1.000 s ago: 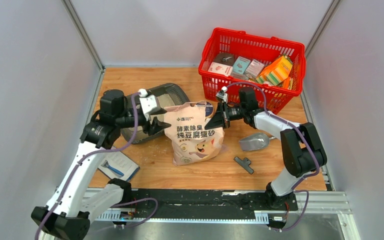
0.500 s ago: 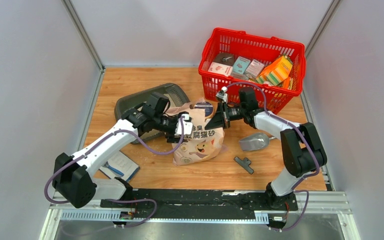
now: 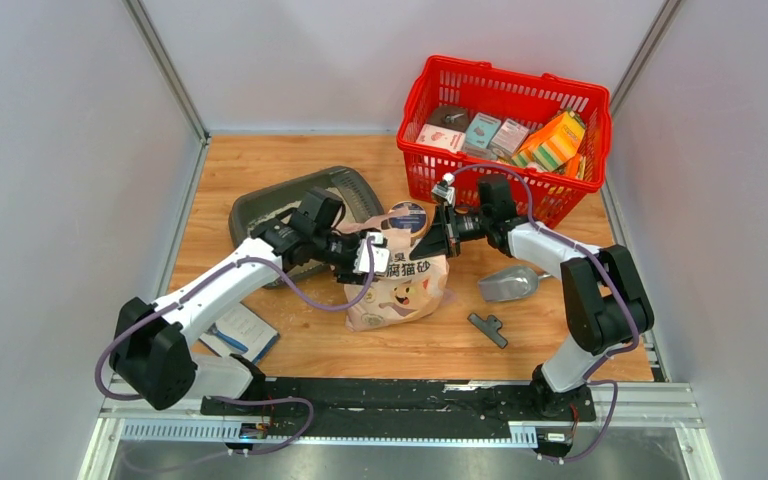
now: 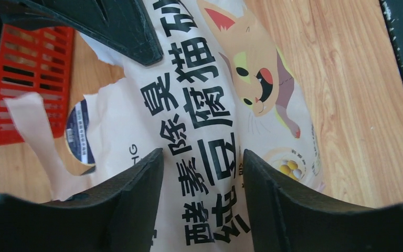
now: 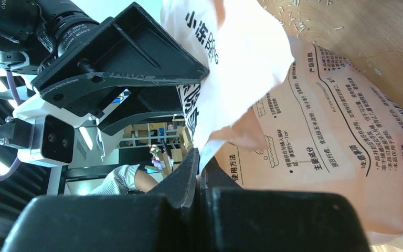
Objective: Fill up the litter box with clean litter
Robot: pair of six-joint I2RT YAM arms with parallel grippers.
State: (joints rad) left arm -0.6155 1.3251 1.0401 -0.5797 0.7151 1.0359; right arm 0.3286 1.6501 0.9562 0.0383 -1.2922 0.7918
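The litter box is a dark grey tray at the back left, with a layer of pale litter over its floor. The beige-pink printed litter bag stands in the middle with its top torn open. My left gripper is open, and its jaws rest against the bag's printed front, one on each side of the dark characters. My right gripper is shut on the bag's torn top edge and holds it up. The bag's back panel takes up much of the right side of the right wrist view.
A red mesh basket holding several boxes stands at the back right, just behind my right arm. A silver scoop and a small black tool lie to the right of the bag. A booklet with a blue pen lies at the front left.
My left arm has swung from beside the litter box over to the bag, and its open gripper now sits against the bag's front. My right gripper has kept its hold.
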